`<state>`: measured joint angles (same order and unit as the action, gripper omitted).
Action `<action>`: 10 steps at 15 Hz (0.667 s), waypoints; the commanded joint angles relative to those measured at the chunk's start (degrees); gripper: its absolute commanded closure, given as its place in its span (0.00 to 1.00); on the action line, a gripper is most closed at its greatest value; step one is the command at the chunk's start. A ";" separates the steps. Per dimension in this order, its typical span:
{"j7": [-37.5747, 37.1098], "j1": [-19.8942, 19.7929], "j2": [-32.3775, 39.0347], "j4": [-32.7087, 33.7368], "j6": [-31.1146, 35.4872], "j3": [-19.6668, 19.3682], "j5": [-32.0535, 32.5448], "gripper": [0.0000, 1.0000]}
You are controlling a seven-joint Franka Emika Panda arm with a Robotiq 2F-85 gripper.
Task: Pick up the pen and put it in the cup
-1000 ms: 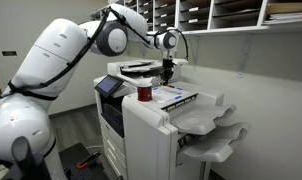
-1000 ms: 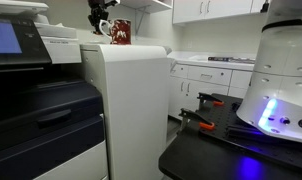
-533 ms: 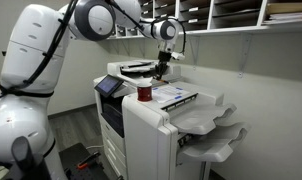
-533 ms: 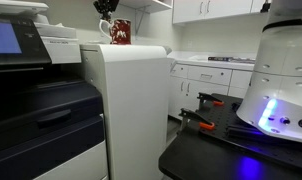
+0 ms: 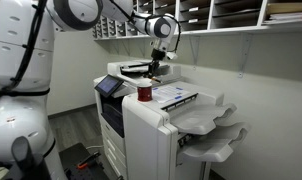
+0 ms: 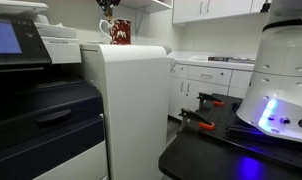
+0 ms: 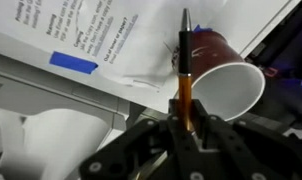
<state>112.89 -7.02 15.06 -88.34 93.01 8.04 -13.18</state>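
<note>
Pen (image 7: 184, 70) clamped in your closed claw (image 7: 184, 126), tip hanging just off the mouth of the red cup (image 7: 227, 82) on the printer (image 5: 149, 108), so let go off-centre and you could clip the rim and topple it.

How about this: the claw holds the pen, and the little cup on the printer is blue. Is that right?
Not quite. The cup is dark red, not blue, with a pale rim. The wrist view shows this best. The rest is right: the claw holds the pen, and the cup stands on the printer.
</note>
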 commanded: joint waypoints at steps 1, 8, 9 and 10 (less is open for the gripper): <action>5.30 0.32 -3.55 -3.32 -1.46 -1.26 -4.23 0.96; 12.31 1.03 -3.06 -2.31 -12.21 -1.93 -8.91 0.96; 12.17 1.04 -2.83 -2.03 -13.43 -2.01 -9.31 0.96; 12.41 0.95 -2.27 -1.47 -15.02 -2.10 -9.89 0.96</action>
<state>123.40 -6.81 12.14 -90.78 81.73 7.51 -20.84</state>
